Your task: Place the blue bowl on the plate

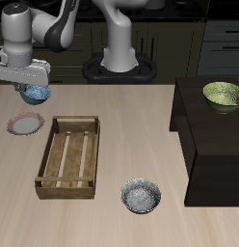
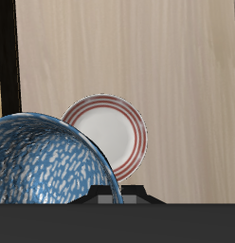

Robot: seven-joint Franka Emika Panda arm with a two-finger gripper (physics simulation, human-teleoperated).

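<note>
Blue speckled bowl (image 2: 48, 161) — red-rimmed plate (image 2: 110, 128)

Arm reaches out low over the table, wrist pointing down. Gripper (image 1: 35, 89) closed on the blue bowl (image 1: 36, 94), holding it above the surface.

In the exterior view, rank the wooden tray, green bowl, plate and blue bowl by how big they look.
1. Wooden tray, clearly largest.
2. Green bowl.
3. Plate and blue bowl: near alike; the bowl is partly hidden by the tool gripping it, so no ranking between them.
</note>
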